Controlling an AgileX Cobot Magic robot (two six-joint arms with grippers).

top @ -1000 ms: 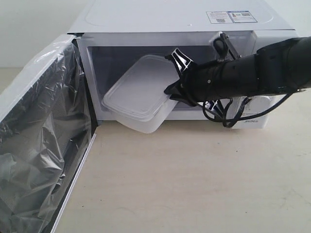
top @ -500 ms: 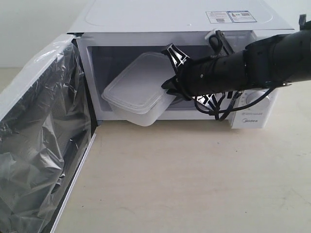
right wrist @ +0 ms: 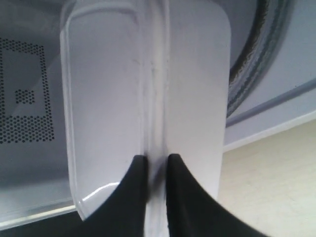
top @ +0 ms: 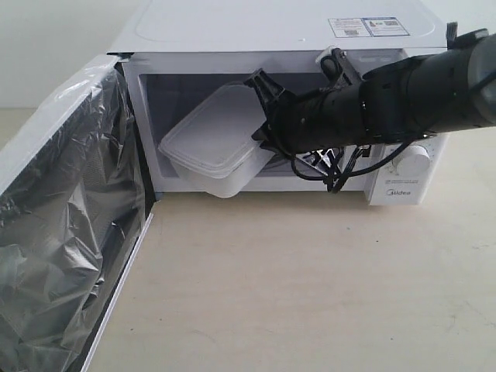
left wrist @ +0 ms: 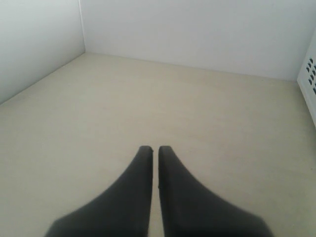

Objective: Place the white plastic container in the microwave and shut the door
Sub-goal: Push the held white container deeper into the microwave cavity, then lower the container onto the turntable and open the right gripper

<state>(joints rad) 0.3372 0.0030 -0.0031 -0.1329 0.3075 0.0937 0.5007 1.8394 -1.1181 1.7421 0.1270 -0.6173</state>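
Nearest, door (top: 62, 232): wide open, not yet closed. Alongside, left gripper (left wrist: 155, 150): fingers together, empty, over tabletop (left wrist: 148, 98). Beyond, white plastic container (top: 213, 143): tilted, halfway through microwave (top: 271, 31) opening, rim pinched by right gripper (right wrist: 154, 160). Remaining: seat container, release, close door.

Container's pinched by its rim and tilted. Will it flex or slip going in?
Probably light: the right gripper holds the white plastic container by one rim edge without visible sag. Its thin, smooth rim may flex or pivot in that narrow grip. The flat, boxy shape should sit steady, not roll.
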